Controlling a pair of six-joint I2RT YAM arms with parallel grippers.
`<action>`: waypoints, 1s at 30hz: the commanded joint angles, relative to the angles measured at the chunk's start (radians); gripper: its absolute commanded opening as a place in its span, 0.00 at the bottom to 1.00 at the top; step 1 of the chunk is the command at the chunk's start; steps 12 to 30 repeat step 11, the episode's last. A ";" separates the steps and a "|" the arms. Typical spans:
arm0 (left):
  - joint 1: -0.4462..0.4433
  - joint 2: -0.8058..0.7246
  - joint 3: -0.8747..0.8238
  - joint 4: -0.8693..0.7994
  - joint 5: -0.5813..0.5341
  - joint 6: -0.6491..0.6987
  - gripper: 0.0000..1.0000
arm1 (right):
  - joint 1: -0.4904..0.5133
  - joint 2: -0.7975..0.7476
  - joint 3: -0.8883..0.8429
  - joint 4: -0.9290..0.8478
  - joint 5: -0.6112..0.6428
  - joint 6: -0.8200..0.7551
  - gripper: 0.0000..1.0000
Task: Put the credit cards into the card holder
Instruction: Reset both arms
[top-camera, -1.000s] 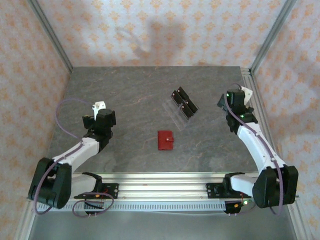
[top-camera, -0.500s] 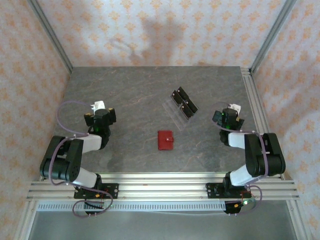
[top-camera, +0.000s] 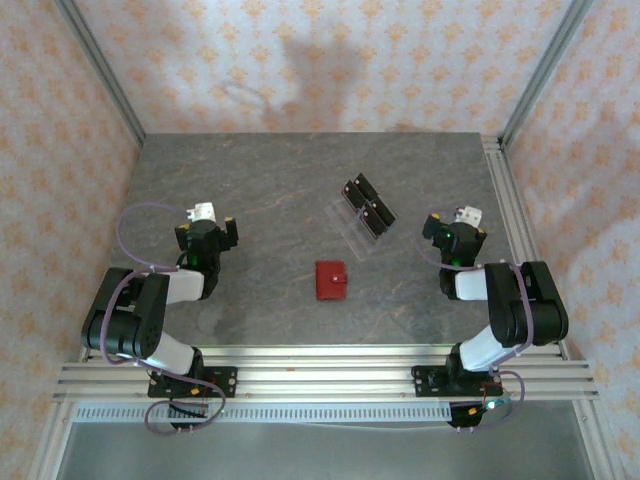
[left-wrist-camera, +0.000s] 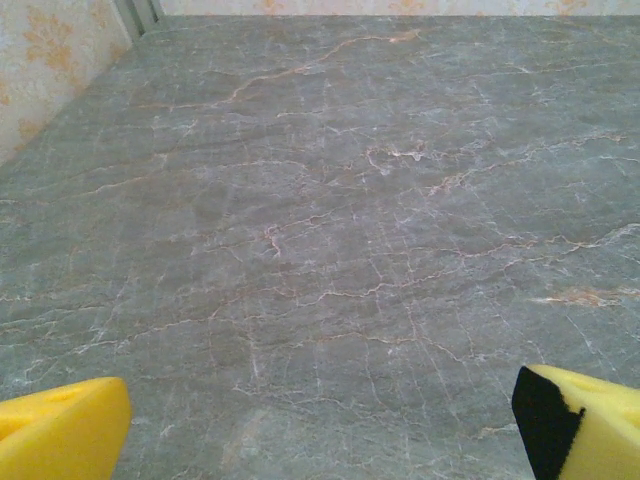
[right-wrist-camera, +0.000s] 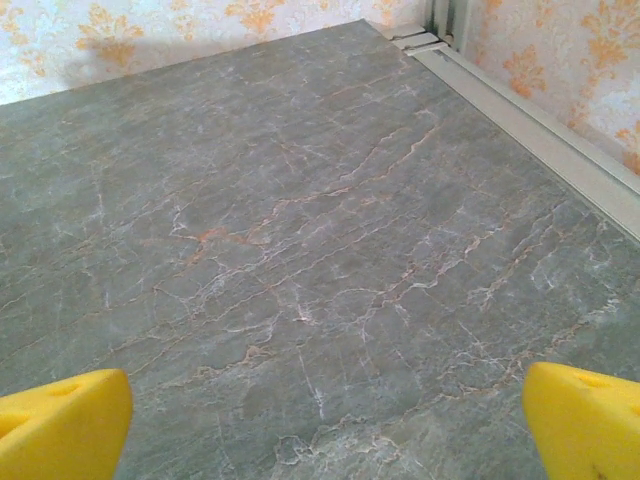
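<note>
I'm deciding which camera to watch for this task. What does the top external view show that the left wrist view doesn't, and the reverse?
Top external adds the red card holder lying mid-table, the clear stand with black blocks behind it, both arms and the right gripper. Left wrist adds a close look at its yellow fingertips, spread wide above the stone surface. Both share the grey veined table and the open left gripper.

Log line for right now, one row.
left end effector: open, empty | right end effector: open, empty | wallet: closed, on table, untouched
</note>
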 joint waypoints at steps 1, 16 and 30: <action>0.012 -0.003 0.001 0.035 0.003 0.016 1.00 | -0.005 0.005 -0.004 0.054 -0.004 -0.005 0.99; 0.011 -0.003 -0.001 0.038 0.004 0.017 1.00 | -0.004 0.002 0.010 0.018 -0.039 -0.023 0.99; 0.011 -0.003 -0.001 0.038 0.004 0.017 1.00 | -0.004 0.002 0.010 0.018 -0.039 -0.023 0.99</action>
